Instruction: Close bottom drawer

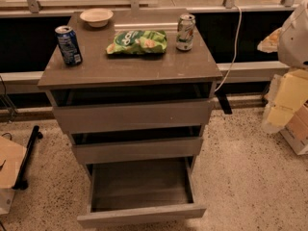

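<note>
The grey-brown cabinet (130,71) stands in the middle of the camera view with three stacked drawers. The bottom drawer (142,214) is pulled far out toward me, and its deep grey box (140,182) is open and empty. The middle drawer front (137,149) and the top drawer front (132,116) each stand slightly out, with dark gaps above them. My arm's white housing (294,35) is at the right edge. My gripper (285,102) hangs below it, pale yellow, well to the right of the drawers and touching nothing.
On the cabinet top are a blue can (68,44), a white bowl (96,17), a green chip bag (137,42) and a green-white can (185,32). A white cable (236,47) hangs behind the cabinet on the right. A black stand (26,160) and a box (9,165) are at the left on the speckled floor (240,177).
</note>
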